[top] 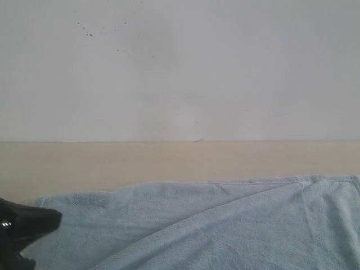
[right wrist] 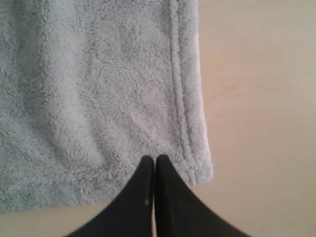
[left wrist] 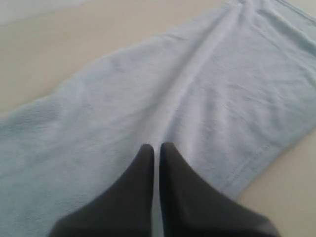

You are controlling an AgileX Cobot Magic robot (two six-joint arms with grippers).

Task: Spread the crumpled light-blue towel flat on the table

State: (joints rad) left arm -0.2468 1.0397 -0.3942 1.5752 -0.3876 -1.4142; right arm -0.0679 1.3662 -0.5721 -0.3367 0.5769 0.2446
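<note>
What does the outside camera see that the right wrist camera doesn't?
Only the exterior view shows the white wall with dark specks, a long diagonal fold across the towel, and a black robot part at the lower left. Only the right wrist view shows the right hand, closed, its tips at the towel's edge, and close up a stitched hem ending at a corner. Both show the fluffy light-blue towel lying on the beige table.
</note>
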